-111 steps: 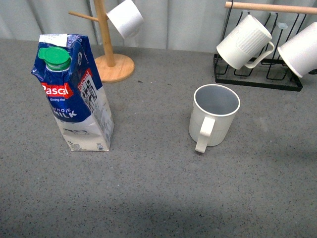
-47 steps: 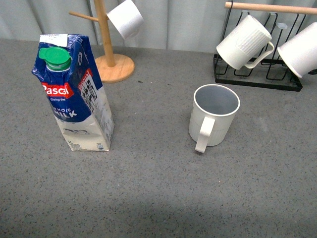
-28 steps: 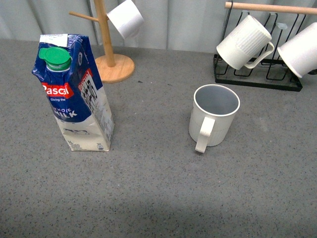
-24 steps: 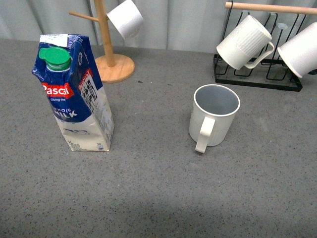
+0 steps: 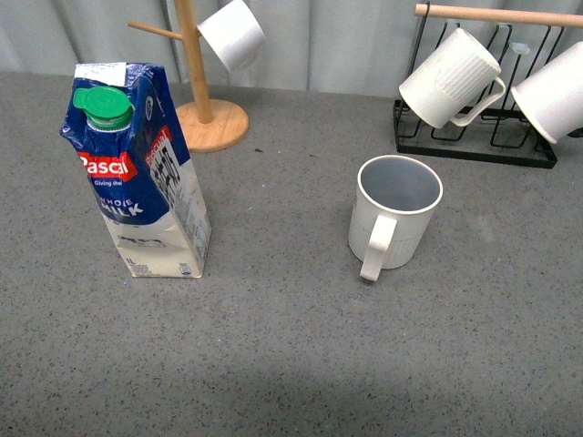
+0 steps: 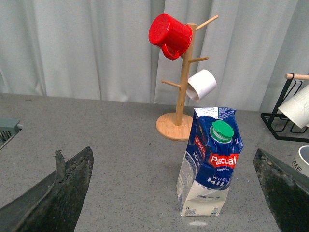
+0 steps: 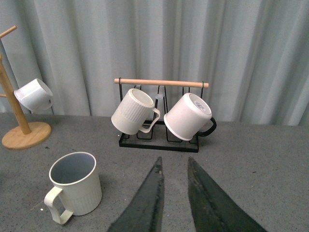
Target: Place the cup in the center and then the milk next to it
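The cream ribbed cup [image 5: 394, 223] stands upright on the grey speckled tabletop [image 5: 282, 337], handle toward the camera; it also shows in the right wrist view, cup [image 7: 75, 186]. The milk [image 5: 137, 173], a blue and white Pascual carton with a green cap, stands upright to its left. The same milk [image 6: 210, 162] sits a good way ahead of my left gripper [image 6: 174, 193], which is open with fingers [image 6: 63, 191] wide apart and nothing between them. My right gripper [image 7: 174, 166] is shut on nothing, off to one side of the cup. Neither arm appears in the front view.
A wooden mug tree [image 5: 199, 86] with a white cup [image 5: 230, 34] stands behind the milk; the left wrist view shows a red mug [image 6: 169, 33] on top. At back right a black wire rack [image 5: 474, 137] holds a whiter ribbed mug [image 5: 449, 77] and a plain white cup [image 5: 554, 91].
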`<state>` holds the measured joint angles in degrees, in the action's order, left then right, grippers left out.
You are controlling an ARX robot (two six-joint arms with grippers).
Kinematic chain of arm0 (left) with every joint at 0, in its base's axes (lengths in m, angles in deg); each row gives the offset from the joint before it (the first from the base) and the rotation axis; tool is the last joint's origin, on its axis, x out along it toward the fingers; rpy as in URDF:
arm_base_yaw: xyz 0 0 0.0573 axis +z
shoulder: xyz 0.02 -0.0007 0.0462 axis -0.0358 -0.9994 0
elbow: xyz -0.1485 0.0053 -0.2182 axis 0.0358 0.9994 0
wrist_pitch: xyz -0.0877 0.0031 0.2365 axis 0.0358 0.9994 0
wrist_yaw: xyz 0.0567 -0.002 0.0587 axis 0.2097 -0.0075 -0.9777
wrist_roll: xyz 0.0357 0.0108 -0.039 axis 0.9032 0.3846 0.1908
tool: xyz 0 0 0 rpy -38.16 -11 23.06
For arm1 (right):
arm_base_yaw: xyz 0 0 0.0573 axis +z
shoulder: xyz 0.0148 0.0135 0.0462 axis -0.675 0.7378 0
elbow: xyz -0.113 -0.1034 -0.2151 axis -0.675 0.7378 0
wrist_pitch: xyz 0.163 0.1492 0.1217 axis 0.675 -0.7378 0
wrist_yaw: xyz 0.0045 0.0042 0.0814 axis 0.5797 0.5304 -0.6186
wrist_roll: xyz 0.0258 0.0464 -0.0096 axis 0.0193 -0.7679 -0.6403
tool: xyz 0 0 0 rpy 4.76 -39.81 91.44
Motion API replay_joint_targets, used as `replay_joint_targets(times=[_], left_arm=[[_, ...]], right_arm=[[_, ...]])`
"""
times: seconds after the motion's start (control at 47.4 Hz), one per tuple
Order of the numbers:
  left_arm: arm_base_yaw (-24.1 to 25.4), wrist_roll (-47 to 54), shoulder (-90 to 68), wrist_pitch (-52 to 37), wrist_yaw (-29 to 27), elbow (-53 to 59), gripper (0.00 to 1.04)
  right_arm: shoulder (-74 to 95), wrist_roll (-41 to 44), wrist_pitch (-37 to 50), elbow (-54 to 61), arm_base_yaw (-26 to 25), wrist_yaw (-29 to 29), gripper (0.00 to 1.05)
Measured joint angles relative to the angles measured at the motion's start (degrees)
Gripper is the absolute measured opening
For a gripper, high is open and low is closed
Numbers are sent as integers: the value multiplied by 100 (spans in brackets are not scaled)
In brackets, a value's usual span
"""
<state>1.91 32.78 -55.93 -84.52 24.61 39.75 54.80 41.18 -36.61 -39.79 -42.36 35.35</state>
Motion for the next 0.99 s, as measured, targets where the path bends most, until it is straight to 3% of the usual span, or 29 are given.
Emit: replay_joint_targets(times=[0.485,0.675,0.801,0.991], left_arm=[[0,0,0,0,0,0,98],[-2,-4,-13,15,-17,-7,98],[59,-289,-592,522,0,-190,98],[28,-579,-2116,-678,205,-326,98]], right_arm=[[0,-4,0,0,0,2,98],[0,-4,0,0,0,2,96],[0,-4,0,0,0,2,96],[-4,-4,0,0,0,2,96]])
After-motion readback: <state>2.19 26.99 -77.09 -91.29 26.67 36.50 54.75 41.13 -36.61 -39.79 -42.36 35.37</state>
